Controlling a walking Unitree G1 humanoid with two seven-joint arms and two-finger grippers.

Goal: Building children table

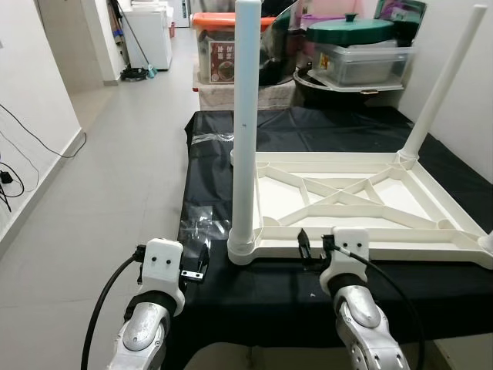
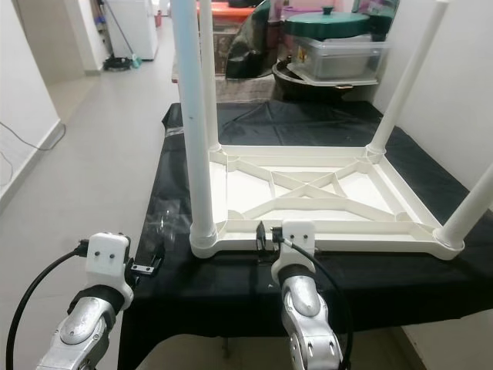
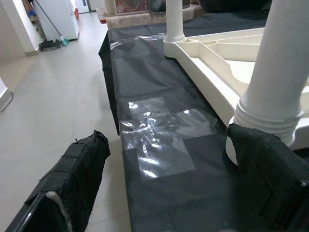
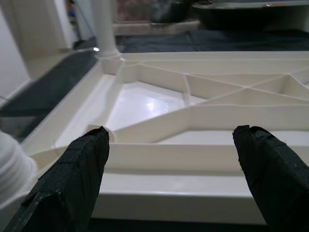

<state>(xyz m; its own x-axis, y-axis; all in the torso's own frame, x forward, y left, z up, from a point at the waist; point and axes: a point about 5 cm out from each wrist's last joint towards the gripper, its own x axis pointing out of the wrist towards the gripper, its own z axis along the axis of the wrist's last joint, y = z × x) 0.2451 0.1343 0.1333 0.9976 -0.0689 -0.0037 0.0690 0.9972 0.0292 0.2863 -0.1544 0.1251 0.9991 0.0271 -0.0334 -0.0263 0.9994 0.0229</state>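
Lying upside down on the black cloth [image 1: 231, 293], the tabletop [image 1: 362, 196] has legs [image 1: 248, 123] up; both the left gripper [image 1: 192, 266] and right gripper [image 1: 312, 245] gape beside its near edge.

Near leg [image 1: 248, 116] of the upturned table [image 2: 323, 202] cut off at the top edge in the right eye view. Right-hand near leg [image 2: 470, 210] clipped by the frame's side, its upper end out of sight. Far right leg [image 1: 445, 81] running out at the top corner. Label on the red-lidded box [image 1: 219, 46] too small to read. Bins [image 1: 358, 50] behind the table partly masked by the legs. Left gripper [image 3: 164, 186] seen close, the bases of its fingers [image 3: 72, 183] cropped by the bottom edge. Robot's arms cut at the lower edge in both head views.
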